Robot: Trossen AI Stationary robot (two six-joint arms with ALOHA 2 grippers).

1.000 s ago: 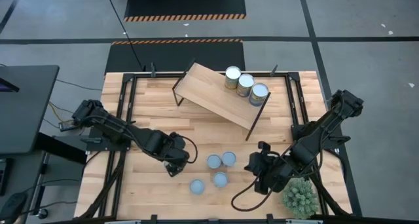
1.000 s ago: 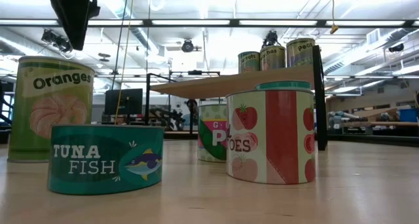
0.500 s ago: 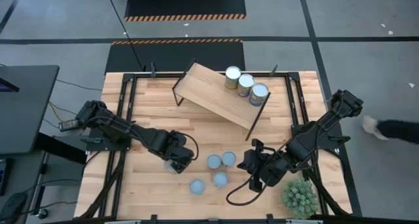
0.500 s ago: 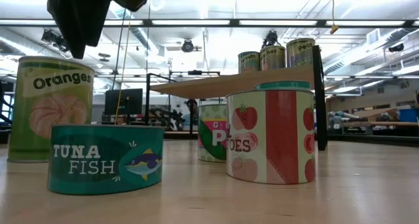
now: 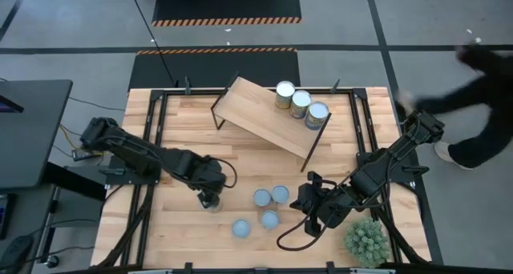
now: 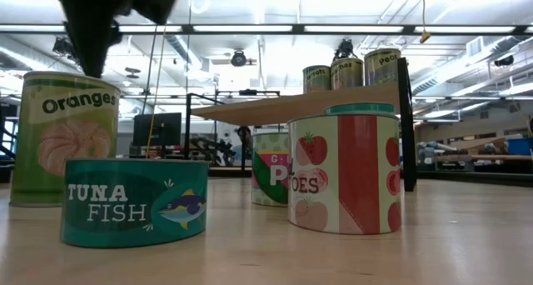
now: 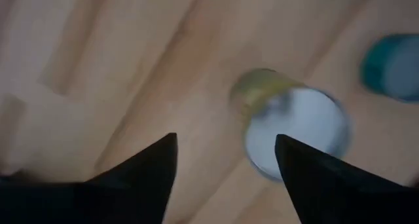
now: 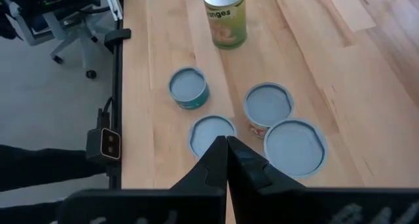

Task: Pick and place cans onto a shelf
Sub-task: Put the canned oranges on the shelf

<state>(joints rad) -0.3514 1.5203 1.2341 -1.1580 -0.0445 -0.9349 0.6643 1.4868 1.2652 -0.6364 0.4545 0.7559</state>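
The left gripper [image 7: 226,160] hangs with its jaws spread wide just above the oranges can [image 7: 288,129], which stands upright on the desk [image 5: 180,130] at lower left of centre in the overhead frame, right beneath that gripper [image 5: 211,195]. The right gripper [image 8: 227,157] has its jaws pressed together, holding nothing, and waits low at right of centre, near the spiky potted plant [image 5: 367,240] in the lower right corner. This looks like the approach to a pick: the next move calls for the open jaws to drop around the oranges can and close on its sides, then carry it up to the shelf [image 5: 264,114]. Three cans [image 5: 300,104] already stand in a row at the shelf's upper right end. Four more wait on the desk near the bottom centre, among them a flat tuna tin [image 6: 134,200] and a tomatoes can [image 6: 344,172] close to the low camera. The desk is pale planked wood in a dark metal frame. Beyond it the grey floor carries hazard-striped mats at the top of the frame, and a person's dark sleeve [image 5: 473,74] reaches in at the upper right.
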